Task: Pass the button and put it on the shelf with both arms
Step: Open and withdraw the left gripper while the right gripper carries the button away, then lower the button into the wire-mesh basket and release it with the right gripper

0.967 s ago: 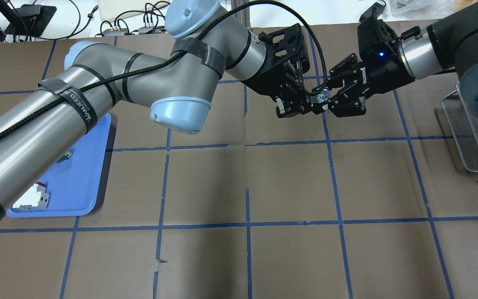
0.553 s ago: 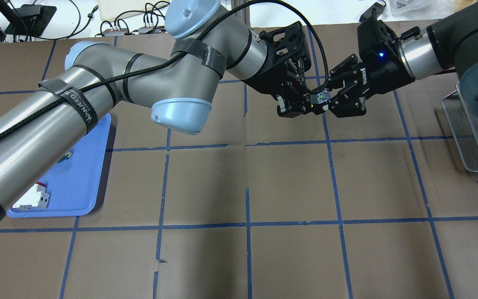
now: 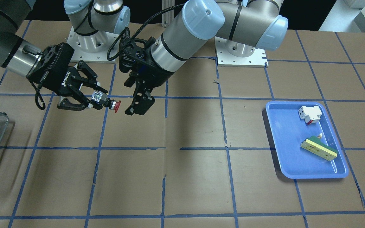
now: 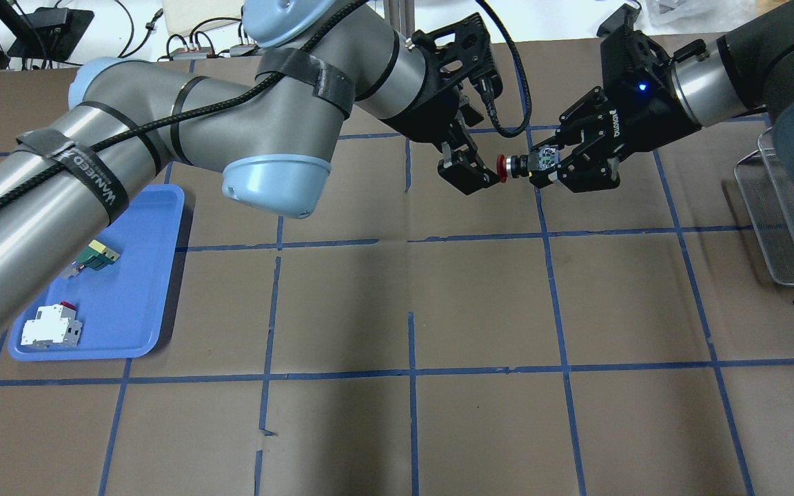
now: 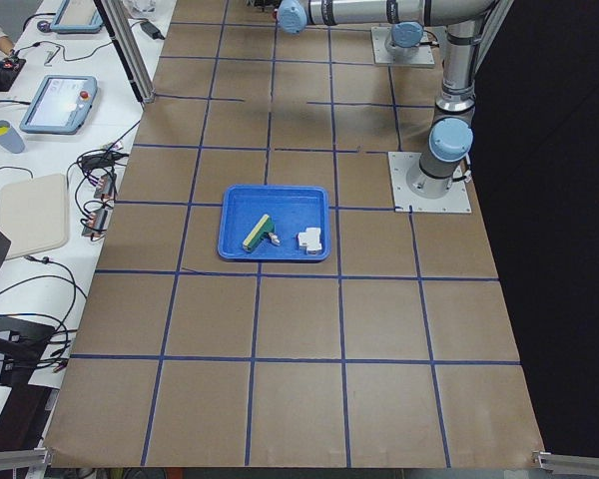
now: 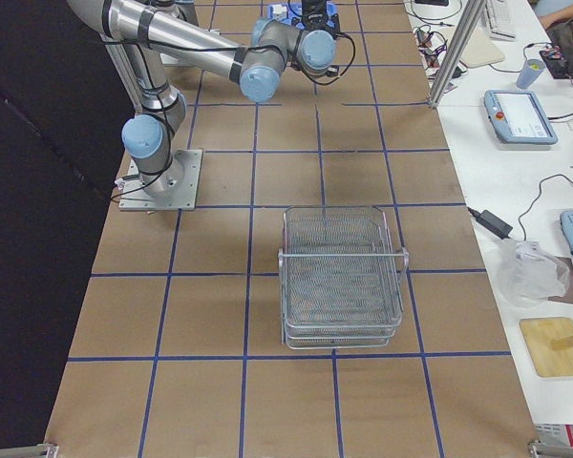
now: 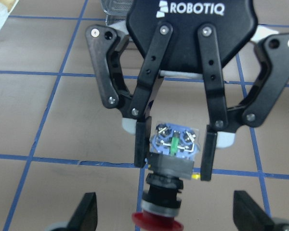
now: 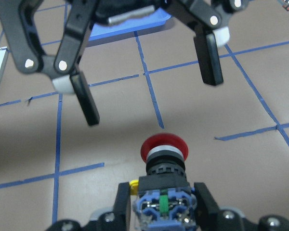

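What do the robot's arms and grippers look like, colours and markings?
The left arm and right arm are silver-grey tubes with light-blue joint caps. A black braided cable runs along the left arm under black straps with white lettering. The left gripper and right gripper are black two-finger linkages; the right reads ROBOTIQ in white, with a blue light.

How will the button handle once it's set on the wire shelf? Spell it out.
Probably rigid: the button juts straight out of the right tool, gripped only at its back block, without sagging. Its round cap and collar suggest it may roll or rock on the mesh shelf.
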Action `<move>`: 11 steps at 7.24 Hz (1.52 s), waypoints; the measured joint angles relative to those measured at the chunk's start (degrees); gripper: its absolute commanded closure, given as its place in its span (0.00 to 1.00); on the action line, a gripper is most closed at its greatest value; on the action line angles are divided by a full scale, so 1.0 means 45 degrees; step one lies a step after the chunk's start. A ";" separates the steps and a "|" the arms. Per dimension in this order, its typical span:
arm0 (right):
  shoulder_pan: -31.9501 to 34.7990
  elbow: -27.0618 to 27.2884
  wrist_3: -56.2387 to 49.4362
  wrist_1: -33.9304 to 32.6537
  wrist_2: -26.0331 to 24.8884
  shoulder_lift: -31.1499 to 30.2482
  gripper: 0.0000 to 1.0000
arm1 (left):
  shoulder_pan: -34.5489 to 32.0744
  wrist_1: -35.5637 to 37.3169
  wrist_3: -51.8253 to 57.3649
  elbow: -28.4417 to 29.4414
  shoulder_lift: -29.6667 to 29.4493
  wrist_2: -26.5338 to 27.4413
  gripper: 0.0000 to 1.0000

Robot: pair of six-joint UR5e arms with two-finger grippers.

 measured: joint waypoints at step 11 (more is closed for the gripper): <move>-0.2981 -0.3219 0.1412 -0.0590 -1.2529 0.1813 1.00 | 0.4707 -0.4437 -0.6261 -0.1893 0.3341 0.6470 0.00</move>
